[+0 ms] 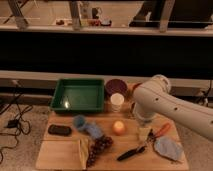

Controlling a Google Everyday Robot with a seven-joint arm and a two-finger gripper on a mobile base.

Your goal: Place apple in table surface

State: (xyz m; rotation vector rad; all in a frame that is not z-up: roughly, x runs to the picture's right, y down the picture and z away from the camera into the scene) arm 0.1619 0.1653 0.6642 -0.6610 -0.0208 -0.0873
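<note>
The apple [118, 127], small, round and yellow-orange, rests on the light wooden table surface [60, 155] near the middle, just in front of the white cup [117, 101]. My gripper [144, 133] hangs down from the white arm [160, 102], which comes in from the right. The gripper is just to the right of the apple and close above the tabletop. It looks apart from the apple.
A green tray [78, 95] and a purple bowl [116, 87] stand at the back. A dark grape bunch [100, 146], a yellow sponge [84, 150], a blue object [81, 122] and a black object [60, 130] lie left. A black knife [132, 152], an orange-handled tool [162, 130] and a blue cloth [168, 148] lie right.
</note>
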